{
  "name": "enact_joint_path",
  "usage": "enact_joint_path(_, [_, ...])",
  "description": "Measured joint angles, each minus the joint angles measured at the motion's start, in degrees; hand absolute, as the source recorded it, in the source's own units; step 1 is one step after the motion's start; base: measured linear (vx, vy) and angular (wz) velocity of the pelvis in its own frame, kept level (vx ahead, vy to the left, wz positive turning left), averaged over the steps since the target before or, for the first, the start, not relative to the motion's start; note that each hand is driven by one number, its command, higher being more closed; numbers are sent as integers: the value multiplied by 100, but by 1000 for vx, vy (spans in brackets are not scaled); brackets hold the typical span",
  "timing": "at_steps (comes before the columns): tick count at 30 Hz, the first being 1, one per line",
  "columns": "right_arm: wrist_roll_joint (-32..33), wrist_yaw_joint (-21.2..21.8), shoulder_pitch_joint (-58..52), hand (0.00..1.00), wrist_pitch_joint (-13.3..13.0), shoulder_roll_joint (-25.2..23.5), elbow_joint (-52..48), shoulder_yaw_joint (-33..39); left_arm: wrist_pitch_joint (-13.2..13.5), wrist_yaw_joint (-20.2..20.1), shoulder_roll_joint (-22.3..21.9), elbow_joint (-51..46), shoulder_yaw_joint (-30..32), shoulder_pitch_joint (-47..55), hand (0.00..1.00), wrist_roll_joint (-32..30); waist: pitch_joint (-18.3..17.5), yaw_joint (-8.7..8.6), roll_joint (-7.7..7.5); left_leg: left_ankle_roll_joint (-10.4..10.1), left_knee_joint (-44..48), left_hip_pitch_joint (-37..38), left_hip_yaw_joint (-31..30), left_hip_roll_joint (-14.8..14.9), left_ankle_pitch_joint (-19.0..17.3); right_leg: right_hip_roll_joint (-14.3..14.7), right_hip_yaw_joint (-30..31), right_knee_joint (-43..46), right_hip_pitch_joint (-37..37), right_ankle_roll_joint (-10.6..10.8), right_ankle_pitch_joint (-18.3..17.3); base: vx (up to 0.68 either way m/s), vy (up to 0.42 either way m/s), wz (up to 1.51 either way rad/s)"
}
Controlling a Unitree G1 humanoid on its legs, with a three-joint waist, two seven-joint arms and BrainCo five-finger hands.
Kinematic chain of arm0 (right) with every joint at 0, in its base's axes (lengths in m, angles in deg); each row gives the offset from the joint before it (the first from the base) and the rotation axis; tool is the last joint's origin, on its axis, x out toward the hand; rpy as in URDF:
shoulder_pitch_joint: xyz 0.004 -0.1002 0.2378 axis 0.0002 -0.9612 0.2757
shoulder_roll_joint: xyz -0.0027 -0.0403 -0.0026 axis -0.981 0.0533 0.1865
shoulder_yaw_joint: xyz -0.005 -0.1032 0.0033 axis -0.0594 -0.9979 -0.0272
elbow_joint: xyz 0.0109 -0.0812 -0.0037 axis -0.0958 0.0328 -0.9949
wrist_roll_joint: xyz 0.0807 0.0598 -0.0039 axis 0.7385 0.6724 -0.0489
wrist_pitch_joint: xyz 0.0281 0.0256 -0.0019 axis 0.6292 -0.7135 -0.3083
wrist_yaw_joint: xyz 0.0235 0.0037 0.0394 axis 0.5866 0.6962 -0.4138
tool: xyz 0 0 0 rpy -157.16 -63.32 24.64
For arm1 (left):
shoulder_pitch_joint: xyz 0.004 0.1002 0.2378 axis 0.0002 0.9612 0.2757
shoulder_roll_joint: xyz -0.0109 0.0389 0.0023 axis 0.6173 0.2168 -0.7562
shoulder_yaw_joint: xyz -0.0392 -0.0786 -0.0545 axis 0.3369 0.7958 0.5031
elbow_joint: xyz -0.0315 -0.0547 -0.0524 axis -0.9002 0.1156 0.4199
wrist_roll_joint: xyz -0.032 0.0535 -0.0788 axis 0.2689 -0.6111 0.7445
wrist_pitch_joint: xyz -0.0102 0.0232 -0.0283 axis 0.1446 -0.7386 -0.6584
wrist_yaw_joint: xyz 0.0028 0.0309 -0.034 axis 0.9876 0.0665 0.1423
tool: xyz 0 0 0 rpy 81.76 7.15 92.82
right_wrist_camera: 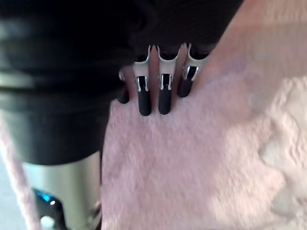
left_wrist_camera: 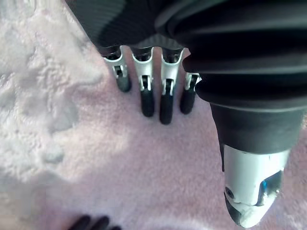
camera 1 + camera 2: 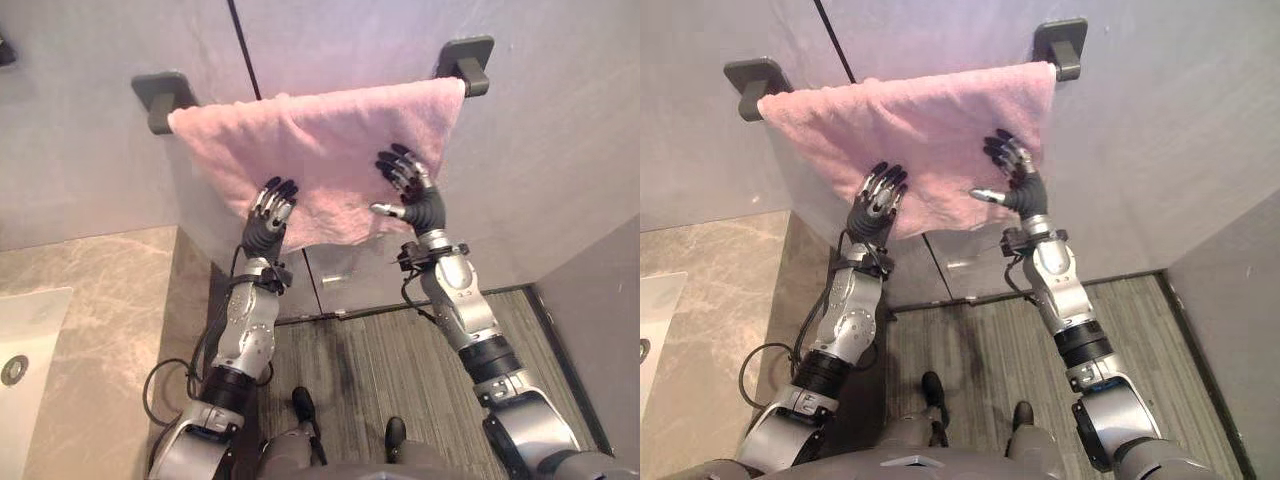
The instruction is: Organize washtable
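- The pink towel [image 3: 320, 150] hangs folded over a bar that the cloth hides. It spans from the left bracket [image 3: 160, 95] to the right bracket [image 3: 468, 60] on the grey wall, and its lower hem hangs free and uneven.
- The left hand [image 3: 270, 210] lies flat on the towel near its lower left corner. In the left wrist view its fingers [image 2: 148, 96] are straight and side by side against the pile, holding nothing.
- The right hand [image 3: 408, 180] rests higher on the towel's right half, below the right bracket. Its fingers [image 1: 144, 100] are straight and slightly spread, the thumb stands out to the side, and nothing is pinched.
- Handling, as a judgement: the towel looks light, soft and limp — terry cloth that bunches and folds rather than keeping a shape. It is not fragile and not slippery to the fingers, though it would likely slide along or off the bar if pulled on one side alone.
- Where to take hold: probably the lower hem near its two corners, one hand on each, so it pulls down evenly. Flat palms suit smoothing it.
- Count: one towel, two brackets, two hands on the cloth — and off to the left one marble counter [image 3: 100, 330] with one white basin [image 3: 25, 340] at its left edge.
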Motion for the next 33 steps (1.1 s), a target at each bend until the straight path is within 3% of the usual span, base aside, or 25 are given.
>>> enact_joint_path(3, [2,-37,67,0,-5,62,174,274,0,131,117,322,362,-91,0,-295,2,-10,1,0,0,0,55,6,0,6,55,8,-35,0,6,-9,3,-13])
enact_joint_path(4, [502,-169,67,0,-45,72,183,875,3,542,441,1067,1211,-330,0,-793,159,-22,10,-1,0,16,137,31,1,28,157,25,-86,-9,41,-24,2,-24])
enact_joint_path(13, [672,-190,64,0,-171,64,514,881,66,641,442,1460,1424,-420,0,-774,176,-7,-3,-2,0,15,189,32,0,29,209,32,-118,-6,53,-4,2,-4])
enact_joint_path(16, [663,-295,-2,0,-161,49,861,1153,71,706,193,1693,1431,-297,0,-585,315,7,-14,-1,0,12,185,32,1,26,207,45,-120,0,56,0,0,0])
enact_joint_path(24, [374,-315,-781,0,12,55,1039,1605,-75,273,79,1164,841,520,0,-1082,344,-21,-26,-1,0,37,175,27,1,21,187,23,-76,1,55,-1,0,1])
enact_joint_path(33, [-25,27,-2269,0,45,-46,987,2066,-151,-217,33,776,856,1753,0,-1708,336,-113,-25,-51,0,144,87,9,-50,5,63,-49,77,29,-19,-14,0,6])
